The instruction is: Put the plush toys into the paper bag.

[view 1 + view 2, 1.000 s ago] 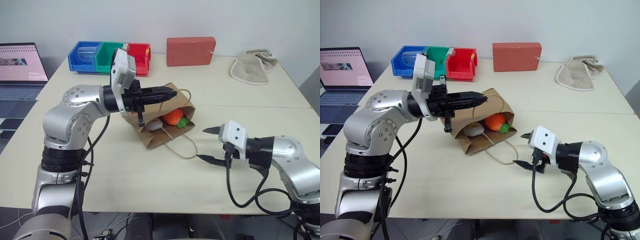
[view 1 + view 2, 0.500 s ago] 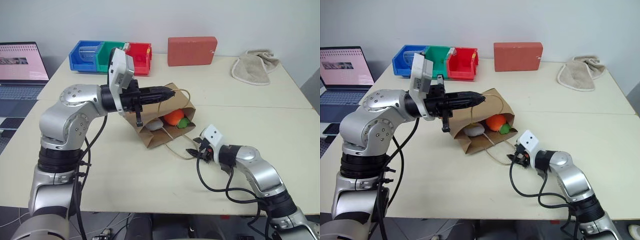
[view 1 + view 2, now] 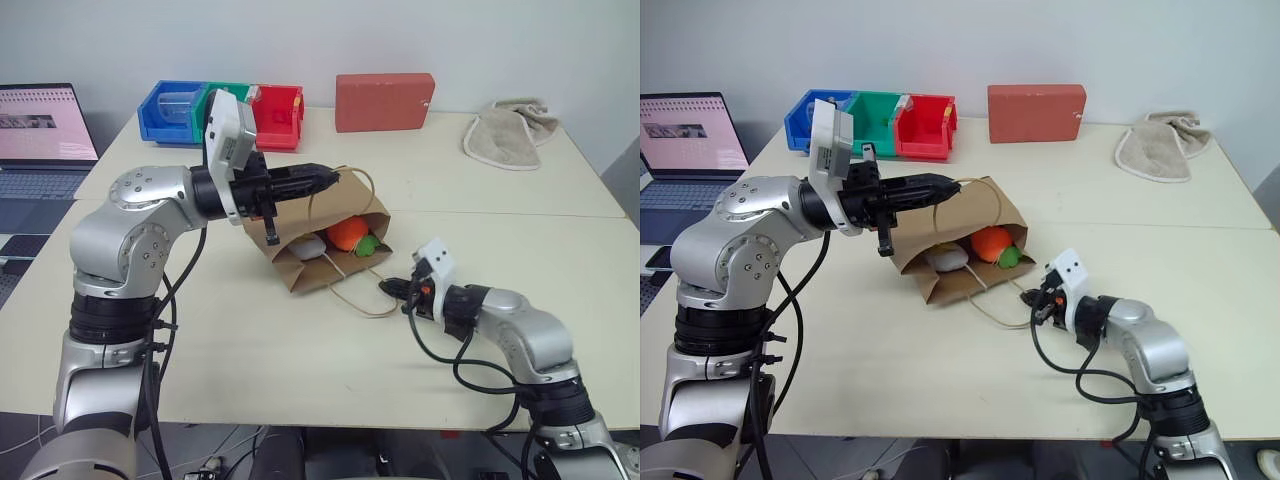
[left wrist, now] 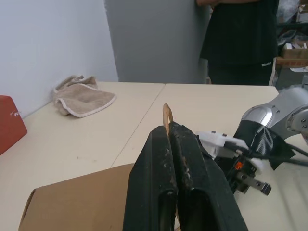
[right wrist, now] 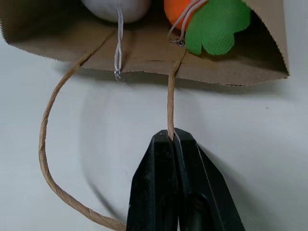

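Both plush toys inside paper bag (image 3: 300,268).
White toy (image 3: 309,248) left of orange toy (image 3: 347,233); upper handle (image 3: 340,190) clamped by left gripper (image 3: 335,176), lower handle (image 5: 169,103) pinched by right gripper (image 5: 173,137).

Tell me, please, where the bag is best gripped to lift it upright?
By its two loop handles. The left tool pinches the upper handle; the right tool pinches the lower handle, which lies flat, so coming in low along the table from the bag's open side suits it.

Left arm was raised, its pincer (image 3: 325,177) level, pointing across to the robot's right, fingers clamped together. Right arm lay low, its pincer (image 3: 392,288) likewise closed tight.
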Tool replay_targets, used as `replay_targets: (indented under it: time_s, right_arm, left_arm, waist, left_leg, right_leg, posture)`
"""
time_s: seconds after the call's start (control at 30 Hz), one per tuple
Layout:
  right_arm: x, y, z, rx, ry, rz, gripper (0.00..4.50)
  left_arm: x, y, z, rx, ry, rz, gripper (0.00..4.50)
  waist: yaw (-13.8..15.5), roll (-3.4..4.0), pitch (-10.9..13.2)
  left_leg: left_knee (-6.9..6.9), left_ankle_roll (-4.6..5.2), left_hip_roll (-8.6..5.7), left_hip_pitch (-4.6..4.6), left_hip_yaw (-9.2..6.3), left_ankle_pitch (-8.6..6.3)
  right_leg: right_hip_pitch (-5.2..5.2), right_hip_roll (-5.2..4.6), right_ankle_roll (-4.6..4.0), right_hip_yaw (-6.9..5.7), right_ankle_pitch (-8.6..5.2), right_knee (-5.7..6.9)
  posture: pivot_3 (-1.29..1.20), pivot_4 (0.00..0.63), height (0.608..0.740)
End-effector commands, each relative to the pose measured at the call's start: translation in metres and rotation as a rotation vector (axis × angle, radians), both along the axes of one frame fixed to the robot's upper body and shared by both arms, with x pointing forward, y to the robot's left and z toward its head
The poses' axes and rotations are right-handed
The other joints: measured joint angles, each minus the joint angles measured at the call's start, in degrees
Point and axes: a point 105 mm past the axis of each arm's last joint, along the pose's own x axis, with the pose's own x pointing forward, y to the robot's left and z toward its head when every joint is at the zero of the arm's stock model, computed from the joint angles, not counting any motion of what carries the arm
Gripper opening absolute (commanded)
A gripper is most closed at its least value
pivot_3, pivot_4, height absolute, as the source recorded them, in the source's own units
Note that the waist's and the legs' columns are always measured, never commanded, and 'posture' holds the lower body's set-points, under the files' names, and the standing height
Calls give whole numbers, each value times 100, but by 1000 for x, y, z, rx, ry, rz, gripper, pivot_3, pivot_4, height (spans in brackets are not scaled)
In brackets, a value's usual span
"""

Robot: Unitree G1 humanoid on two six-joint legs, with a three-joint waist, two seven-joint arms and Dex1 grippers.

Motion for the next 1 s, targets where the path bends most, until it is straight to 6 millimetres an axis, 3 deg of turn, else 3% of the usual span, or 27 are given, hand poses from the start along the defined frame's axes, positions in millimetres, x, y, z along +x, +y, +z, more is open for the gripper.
replay_targets:
  time_s: [0.03, 0.17, 0.37, 0.63, 0.73, 1.0]
  right_arm:
    - [-9, -8, 55, 58, -96, 55, 12]
    - [-16, -28, 112, 60, -147, 122, 12]
    - [-10, -33, 153, 96, -180, 125, 12]
    - [30, -38, 133, 150, -105, -79, 12]
    - [35, -36, 146, 195, -137, -88, 560]
    - [28, -44, 192, 245, -245, -68, 3362]
  left_arm:
    - [-1, 6, 28, -32, -99, 20, 0]
    - [9, 12, 41, -13, -131, 37, 0]
    - [23, 10, 51, -29, -140, 43, 0]
    - [58, -3, 31, -44, -63, 70, 0]
    - [66, 0, 30, -48, -34, 82, 602]
    - [60, 20, 34, -5, -75, 101, 3041]
  waist:
    - [2, 2, 1]
    - [8, 6, 4]
    - [5, 6, 4]
    - [7, 6, 4]
    - [-3, 6, 4]
    - [-26, 13, 8]
  left_leg:
    - [0, 0, 0, -1, 0, 0]
    - [2, 0, -1, -6, 1, 0]
    - [-17, 1, 1, 0, 0, -1]
    - [-18, 2, -1, -17, 6, 0]
    - [-18, 2, 0, -21, 6, 0]
    - [-38, 2, 1, -20, 4, 0]
  right_leg:
    - [-1, 0, 0, 0, 0, 0]
    - [-4, 0, 0, 0, 0, -1]
    - [-5, 1, -5, -5, -4, -3]
    - [-28, 0, -2, 3, -1, 1]
    - [-36, 1, -2, 3, 0, 6]
    - [-40, 1, -3, 0, -1, 5]
  posture:
    - [0, 150, 740]
    - [0, 150, 740]
    - [0, 150, 740]
    - [0, 150, 740]
    - [0, 150, 740]
    - [0, 150, 740]
